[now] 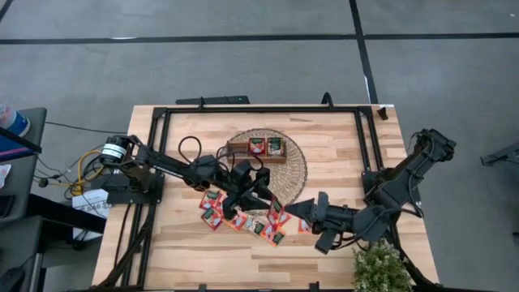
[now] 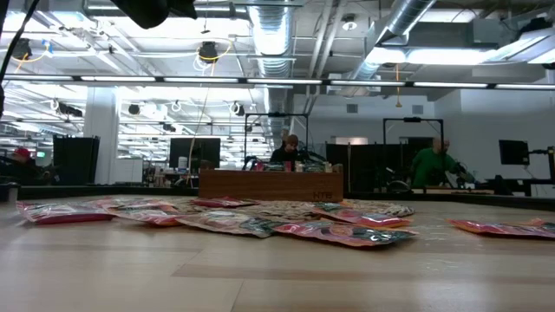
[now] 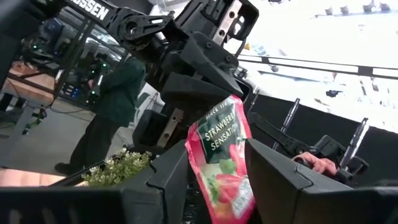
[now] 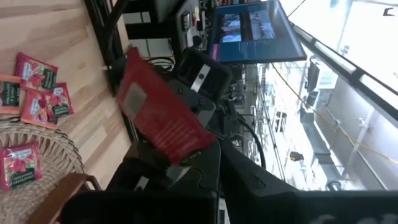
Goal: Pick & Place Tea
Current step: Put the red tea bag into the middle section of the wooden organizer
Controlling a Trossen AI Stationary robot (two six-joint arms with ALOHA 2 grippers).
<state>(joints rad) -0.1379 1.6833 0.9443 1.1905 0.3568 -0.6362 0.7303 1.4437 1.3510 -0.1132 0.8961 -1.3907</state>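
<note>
Above table (image 1: 340, 162): sachet (image 3: 222, 163) between pincers

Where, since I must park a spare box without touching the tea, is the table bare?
Bare wood: the near-left strip of the table, in front of the scattered sachets, and the patch between the woven mat and the right frame rail. Crowded: the middle, where the left gripper and right gripper meet over the sachets, and the corner with the plant.

— What do the arms look like?
— Both the left arm (image 1: 166, 166) and right arm (image 1: 405, 178) are matte black and angular.
— Any markings?
— White lettering on the housing; black cable loops near the left arm.
</note>
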